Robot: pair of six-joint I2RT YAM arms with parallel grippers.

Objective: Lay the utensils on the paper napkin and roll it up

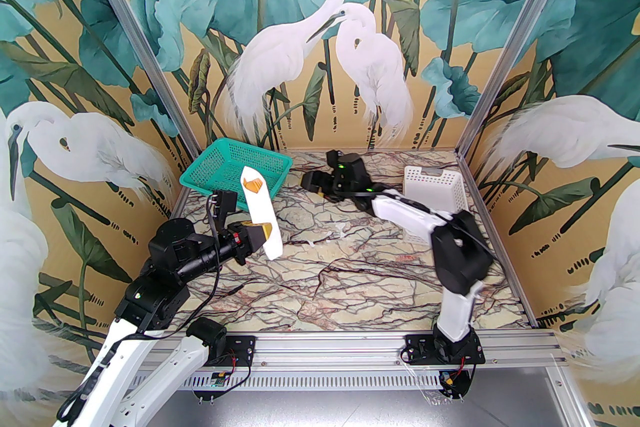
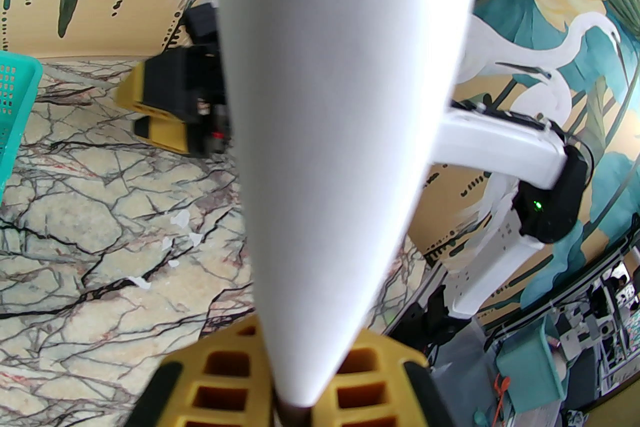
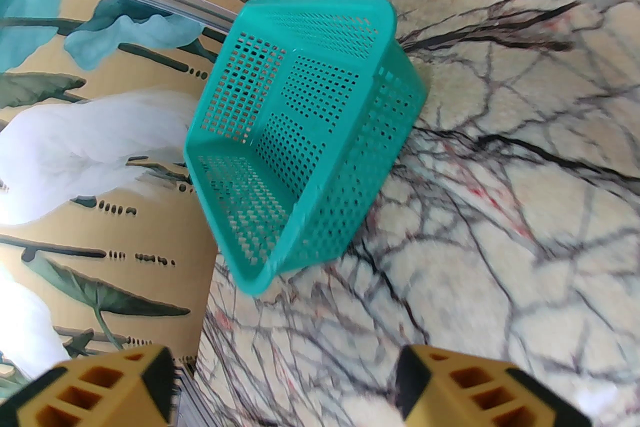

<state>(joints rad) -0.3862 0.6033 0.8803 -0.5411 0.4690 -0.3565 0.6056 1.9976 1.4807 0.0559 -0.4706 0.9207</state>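
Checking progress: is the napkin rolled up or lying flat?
Rolled up. The napkin is a narrow white tube held up in the left gripper, with orange-brown print near its top end.

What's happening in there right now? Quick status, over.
Left gripper: jaws shut on rolled napkin, held off the table. No utensils poke out its top end. Right gripper: jaws open, facing teal basket.

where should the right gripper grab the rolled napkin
Probably mid-roll, above the left gripper, coming from the right, jaws across the rolled napkin. It sticks up tilted, clamped near its lower end, so that stretch is free; no utensils poke out the top.
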